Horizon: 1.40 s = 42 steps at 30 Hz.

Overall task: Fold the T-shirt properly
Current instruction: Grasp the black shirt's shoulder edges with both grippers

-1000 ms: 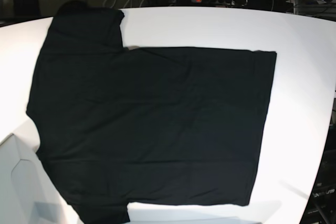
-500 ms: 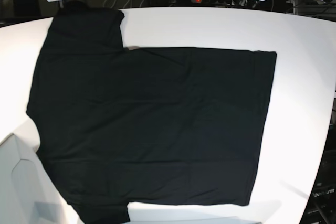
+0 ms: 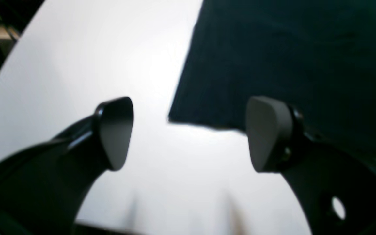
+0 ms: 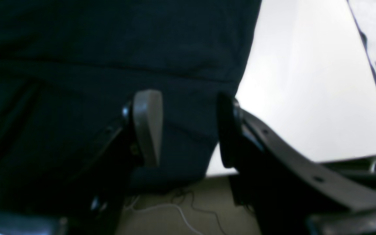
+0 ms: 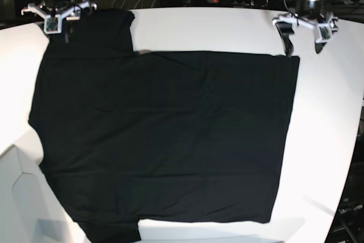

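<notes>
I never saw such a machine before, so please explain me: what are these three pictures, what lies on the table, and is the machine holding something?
It is a robot with two arms, each ending in a two-fingered gripper. One picture looks down at the white table from above; the other two come from small cameras on the wrists, looking past the fingers. A black T-shirt lies spread flat. The left gripper hangs open by the shirt's far hem corner. The right gripper is open at the far sleeve. Nothing is held; both grippers are empty.

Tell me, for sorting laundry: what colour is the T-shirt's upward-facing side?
Plain black, no print showing on the T-shirt; clearest in the base view.
</notes>
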{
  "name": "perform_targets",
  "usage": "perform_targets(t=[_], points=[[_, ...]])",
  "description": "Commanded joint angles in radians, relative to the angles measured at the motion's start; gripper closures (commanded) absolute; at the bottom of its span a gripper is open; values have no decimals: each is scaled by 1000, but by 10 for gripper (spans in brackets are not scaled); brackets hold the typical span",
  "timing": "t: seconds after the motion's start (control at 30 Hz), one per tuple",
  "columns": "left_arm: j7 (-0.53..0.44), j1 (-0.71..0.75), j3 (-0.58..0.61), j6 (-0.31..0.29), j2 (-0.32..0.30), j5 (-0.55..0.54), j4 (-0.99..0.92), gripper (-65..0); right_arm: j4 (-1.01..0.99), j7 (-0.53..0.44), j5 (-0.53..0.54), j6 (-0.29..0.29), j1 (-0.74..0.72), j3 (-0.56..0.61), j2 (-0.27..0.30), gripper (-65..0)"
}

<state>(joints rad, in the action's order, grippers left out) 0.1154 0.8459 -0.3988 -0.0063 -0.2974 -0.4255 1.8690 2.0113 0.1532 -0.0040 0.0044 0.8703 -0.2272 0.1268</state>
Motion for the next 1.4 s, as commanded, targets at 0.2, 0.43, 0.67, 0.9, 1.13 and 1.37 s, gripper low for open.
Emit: perform_targets(t=[0.2, 0.43, 0.67, 0.9, 1.13, 1.37], points=[[96, -162, -35, -1, -1, -2, -121, -520, 15, 44, -1, 3, -50, -2, 4, -277], [103, -241, -33, -1, -1, -2, -203, -520, 15, 46, -1, 3, -70, -5, 4, -277], [102, -281, 33, -1, -4, 4, -279, -521, 15, 42, -1, 3, -72, -5, 4, -278], [102, -282, 34, -1, -1, 1, -279, -517, 15, 46, -1, 3, -86, -8, 4, -277], [103, -313, 64, -122, -4, 4, -306, -364, 15, 46, -1, 3, -89, -7, 6, -280], [103, -322, 61, -194, 0, 6, -328, -280, 15, 46, -3, 3, -93, -8, 24, -281]])
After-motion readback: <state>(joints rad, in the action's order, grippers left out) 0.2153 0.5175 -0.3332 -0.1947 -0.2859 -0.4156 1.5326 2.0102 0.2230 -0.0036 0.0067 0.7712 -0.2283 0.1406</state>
